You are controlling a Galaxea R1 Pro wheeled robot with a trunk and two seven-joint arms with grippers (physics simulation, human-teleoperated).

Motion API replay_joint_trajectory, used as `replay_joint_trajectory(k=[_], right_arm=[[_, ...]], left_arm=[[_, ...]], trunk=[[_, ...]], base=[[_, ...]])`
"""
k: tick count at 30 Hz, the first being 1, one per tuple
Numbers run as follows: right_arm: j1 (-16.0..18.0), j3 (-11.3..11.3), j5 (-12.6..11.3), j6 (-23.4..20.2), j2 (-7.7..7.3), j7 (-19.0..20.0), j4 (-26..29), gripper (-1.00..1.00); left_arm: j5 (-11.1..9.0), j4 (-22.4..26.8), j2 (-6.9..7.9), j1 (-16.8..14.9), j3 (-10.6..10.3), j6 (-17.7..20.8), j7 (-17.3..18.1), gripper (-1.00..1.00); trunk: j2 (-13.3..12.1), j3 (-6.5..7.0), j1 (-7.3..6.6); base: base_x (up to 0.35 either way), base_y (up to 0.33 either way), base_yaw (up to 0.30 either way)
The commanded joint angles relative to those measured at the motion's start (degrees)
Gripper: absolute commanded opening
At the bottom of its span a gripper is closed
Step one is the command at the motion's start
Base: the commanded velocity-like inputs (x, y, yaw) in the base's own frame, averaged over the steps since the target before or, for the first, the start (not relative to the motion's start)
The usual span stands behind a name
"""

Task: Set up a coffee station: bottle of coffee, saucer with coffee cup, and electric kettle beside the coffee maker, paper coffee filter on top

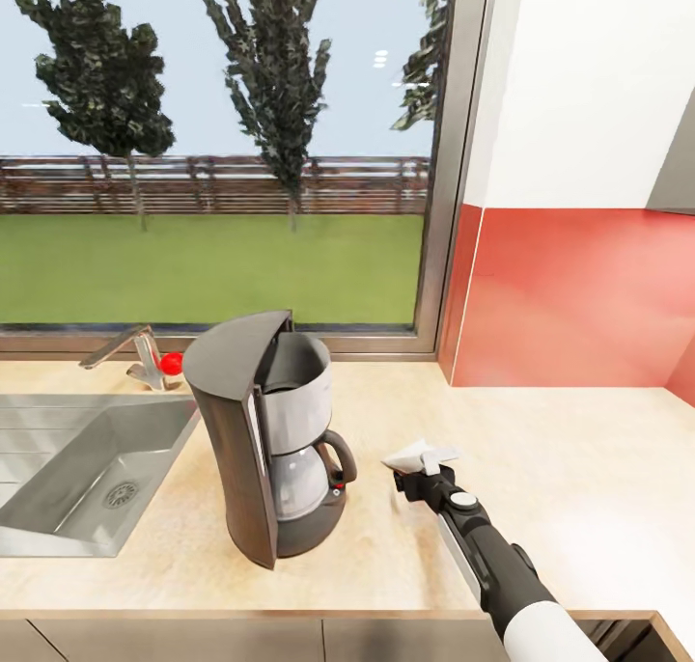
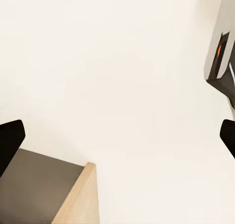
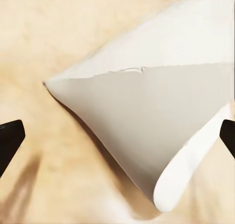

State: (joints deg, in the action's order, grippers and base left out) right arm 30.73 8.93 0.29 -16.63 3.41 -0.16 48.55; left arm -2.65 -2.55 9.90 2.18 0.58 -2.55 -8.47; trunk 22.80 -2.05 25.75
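Speckled beige countertop (image 1: pixel 579 469), thin folded paper cone (image 3: pixel 147 121)

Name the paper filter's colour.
Off-white, shading to pale grey inside the paper coffee filter; clearest in the right wrist view.

Matt paper coffee filter (image 3: pixel 147 121); wood-look kitchen countertop (image 1: pixel 560 450).

Right arm (image 1: pixel 502 565) outstretched, its claw (image 1: pixel 422 471) spread wide; left claw (image 2: pixel 117 138) likewise parted.
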Motion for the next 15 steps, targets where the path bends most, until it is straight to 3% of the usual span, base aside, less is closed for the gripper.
replay_joint_trajectory(k=[1, 15], right_arm=[[0.0, 0.0, 0.0, -0.3, 0.0, 0.0, 0.4, 1.0], [0.0, 0.0, 0.1, -0.3, -0.09, 0.0, 2.7, 1.0]], left_arm=[[-0.3, -0.1, 0.01, 0.0, 0.0, -0.3, -0.1, 1.0], [-0.3, -0.1, 0.16, 0.1, 0.0, 1.2, 0.0, 1.0]], trunk=[[0.1, -0.11, 0.04], [0.1, -0.11, 0.04]], base=[[0.002, 0.001, 0.0], [0.019, 0.0, 0.0]])
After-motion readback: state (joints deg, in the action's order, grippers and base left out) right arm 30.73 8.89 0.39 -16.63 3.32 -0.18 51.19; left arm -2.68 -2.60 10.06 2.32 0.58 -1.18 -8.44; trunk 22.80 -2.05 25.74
